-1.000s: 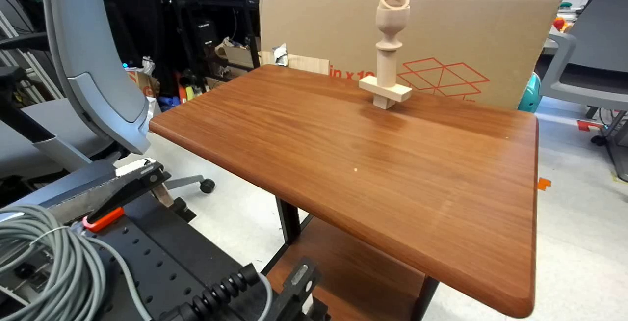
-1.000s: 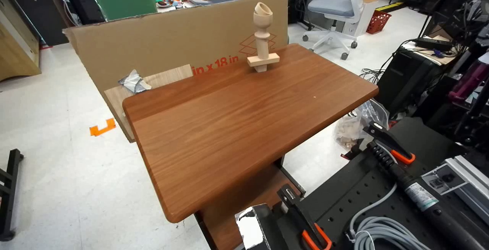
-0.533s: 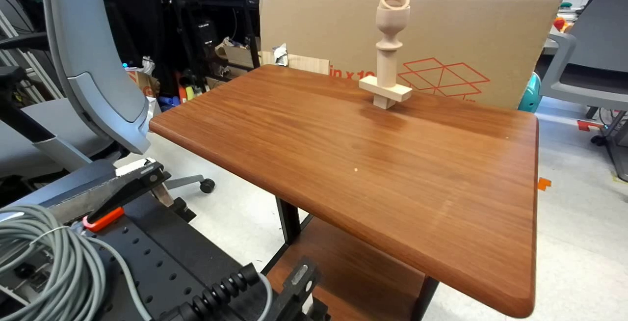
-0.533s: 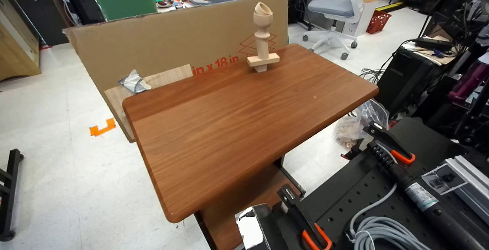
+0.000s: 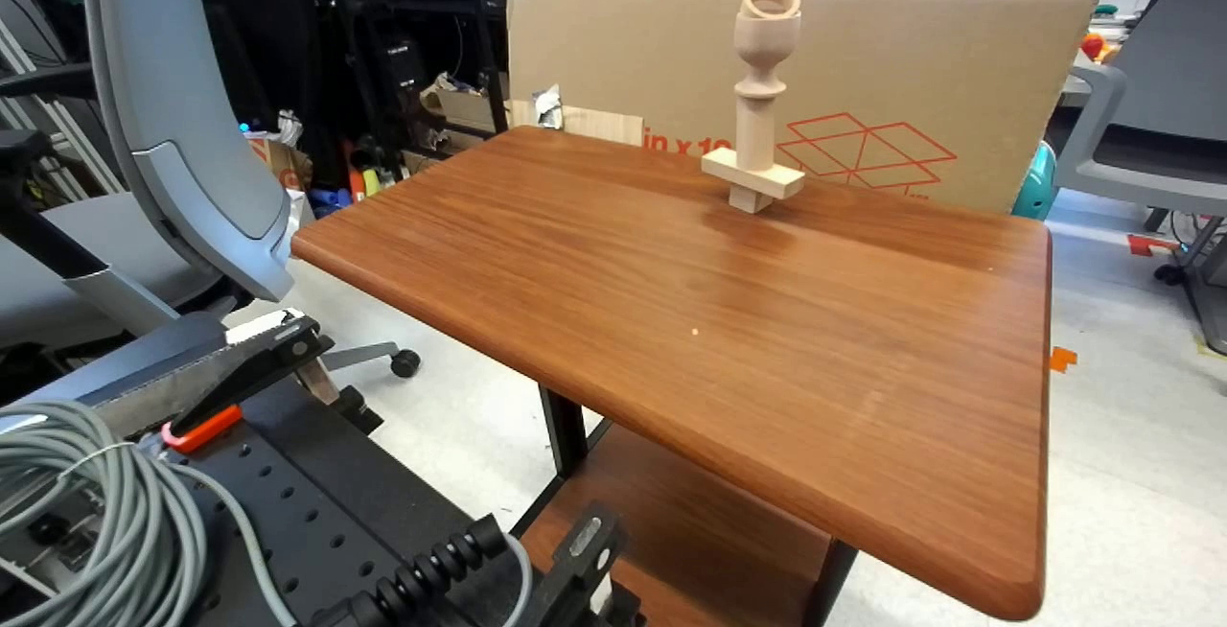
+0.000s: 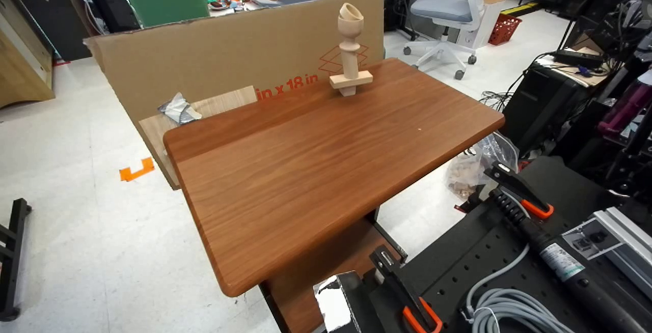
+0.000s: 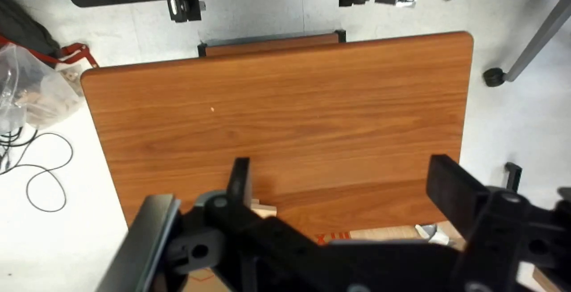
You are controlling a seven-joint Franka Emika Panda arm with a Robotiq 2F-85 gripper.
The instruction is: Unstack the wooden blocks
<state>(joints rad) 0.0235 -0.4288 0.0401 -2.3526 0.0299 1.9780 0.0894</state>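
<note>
Seeing the wooden blocks [image 5: 756,107] stand in one tower on the tabletop [image 5: 690,291], near the cardboard [image 5: 623,52], I judge no unstacking done, every piece left. My gripper [image 7: 341,169] gapes wide, holding nothing.

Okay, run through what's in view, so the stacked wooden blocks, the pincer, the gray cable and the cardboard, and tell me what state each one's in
Bottom block: resting on the table.
Plank: lying flat on the bottom block.
Cylinder: upright on the plank.
Cup-shaped block: upright on the cylinder.
Ring: tilted, resting on the cup-shaped block.
Pincer: open, holding nothing.
Gray cable: mostly coiled.
Cardboard: standing on edge.
</note>
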